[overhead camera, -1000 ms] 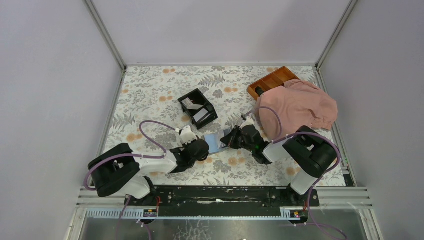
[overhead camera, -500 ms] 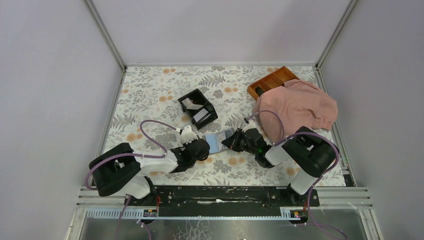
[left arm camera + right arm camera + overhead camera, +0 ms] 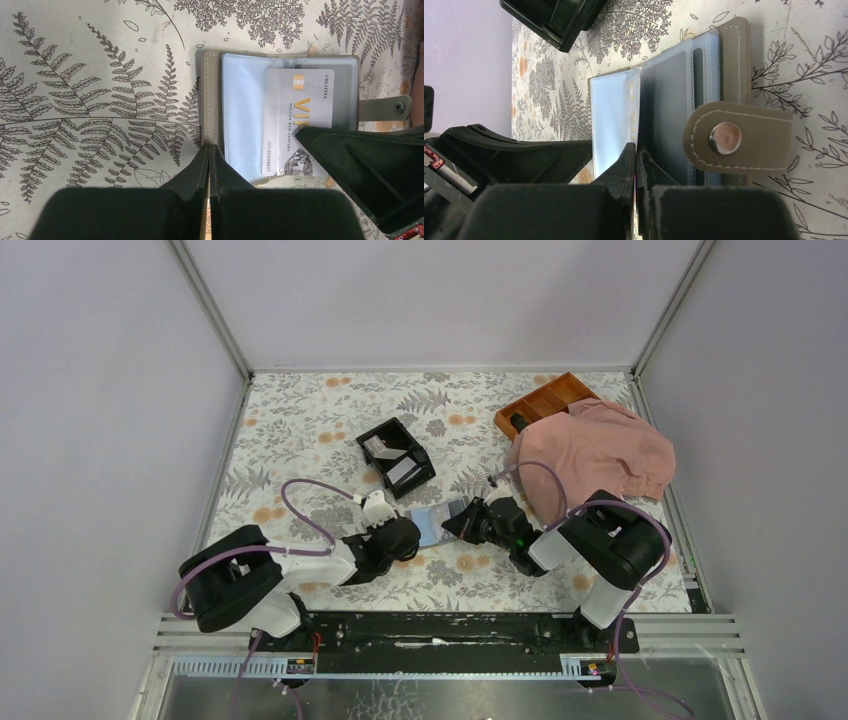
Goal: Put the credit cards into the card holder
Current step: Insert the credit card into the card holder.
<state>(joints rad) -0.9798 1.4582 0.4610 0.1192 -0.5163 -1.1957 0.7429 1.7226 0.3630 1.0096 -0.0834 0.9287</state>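
One corner of the credit card (image 3: 296, 117) hidden behind the right end effector (image 3: 306, 135), its fine print too small to read, orange-brown tray (image 3: 541, 400) partly under pink cloth (image 3: 597, 453)

— What covers the worktop (image 3: 300, 420)?
— A pale print of ferns and orange flowers.
— And lying on it?
— A black two-compartment box (image 3: 396, 456) near the middle. The card holder (image 3: 437, 521) lies open just nearer. Far right is an orange-brown divided tray (image 3: 545, 400), with a pink cloth (image 3: 600, 452) partly over it.

overhead; wrists close on card holder (image 3: 245, 110)
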